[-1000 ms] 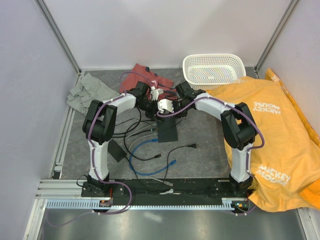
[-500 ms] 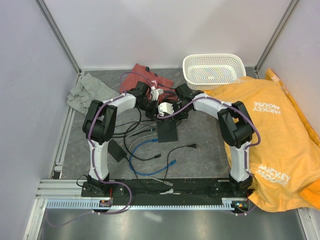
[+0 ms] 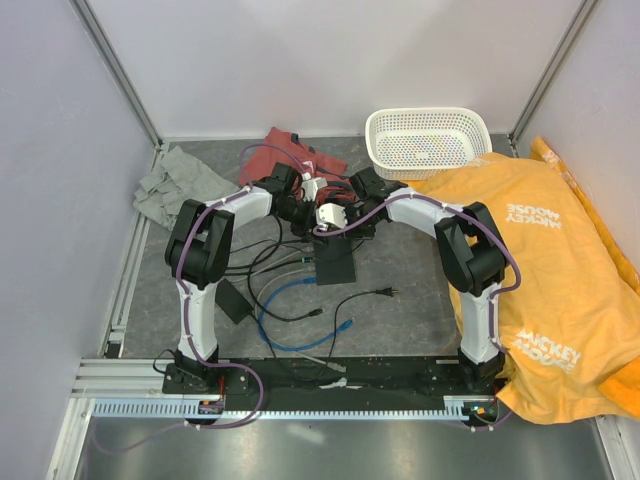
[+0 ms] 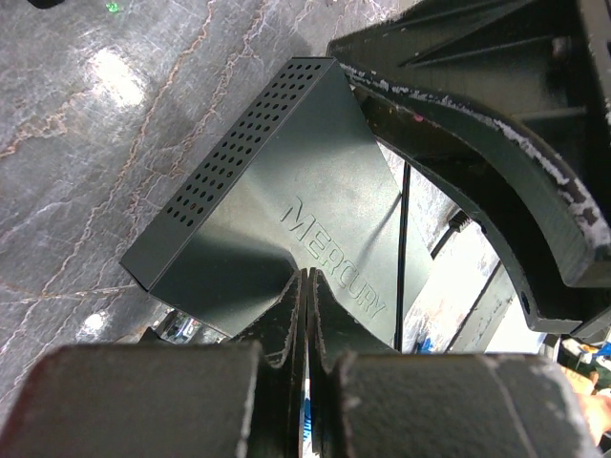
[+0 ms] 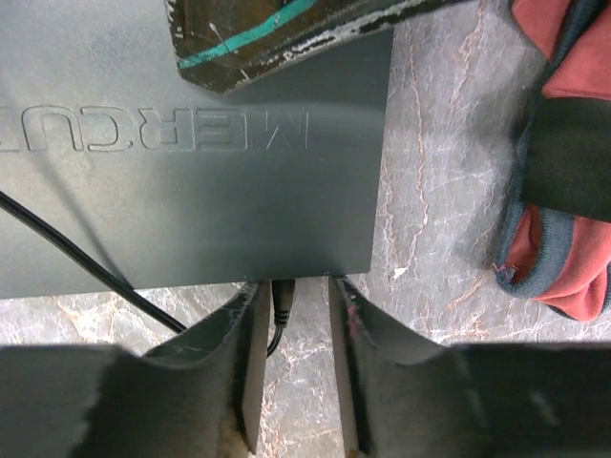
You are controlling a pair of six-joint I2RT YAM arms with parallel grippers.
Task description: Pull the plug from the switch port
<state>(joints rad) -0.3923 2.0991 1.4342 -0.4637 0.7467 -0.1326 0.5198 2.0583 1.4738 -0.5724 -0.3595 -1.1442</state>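
Note:
The switch (image 3: 336, 264) is a flat black box marked MERCURY (image 4: 277, 181) (image 5: 191, 181) lying mid-table. My left gripper (image 3: 326, 246) (image 4: 305, 279) is shut, its tips resting on the switch's top face. A black plug (image 5: 284, 298) sits in a port on the switch's edge, its cable curving away left. My right gripper (image 3: 352, 235) (image 5: 294, 291) is at that edge, with its fingers (image 5: 246, 324) apart on either side of the plug. The plug lies close to the left finger, with a clear gap to the right one.
A red cloth (image 5: 563, 181) (image 3: 298, 150) lies just beyond the switch. A white basket (image 3: 428, 140) stands at the back right, a yellow shirt (image 3: 545, 260) covers the right side, and a grey cloth (image 3: 175, 185) lies at the back left. A blue cable (image 3: 290, 305), black cables and an adapter brick (image 3: 232, 298) lie in front.
The right arm has shifted slightly left and down towards the switch's right edge. The left arm and the switch stay put.

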